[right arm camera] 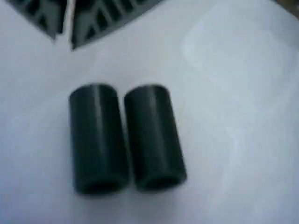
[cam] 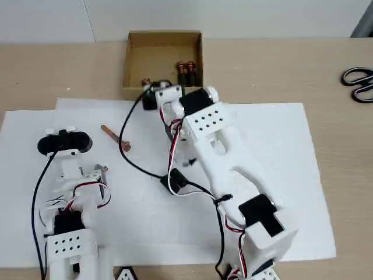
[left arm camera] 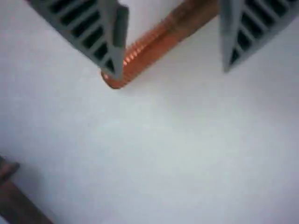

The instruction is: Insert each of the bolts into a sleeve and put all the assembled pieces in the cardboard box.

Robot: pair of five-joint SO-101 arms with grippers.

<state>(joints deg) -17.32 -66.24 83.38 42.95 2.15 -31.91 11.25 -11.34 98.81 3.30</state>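
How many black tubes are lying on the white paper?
2: one sleeve beside the other sleeve on the paper, by the right gripper. More may be hidden.

A copper-coloured threaded metal bolt [cam: 114, 136] lies flat on the white paper sheet [cam: 280, 175], near the open brown cardboard box [cam: 165, 38], which holds assembled pieces [cam: 186, 73]. Two dark cylindrical sleeves [right arm camera: 98, 137] lie on their sides, parallel, just beside each other.

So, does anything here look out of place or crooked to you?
Nothing looks broken or spilled. One copper bolt lies loose at a slant on the white paper, with no sleeve on it yet. A pair of scissors sits apart on the bare table, seemingly unrelated to the job.
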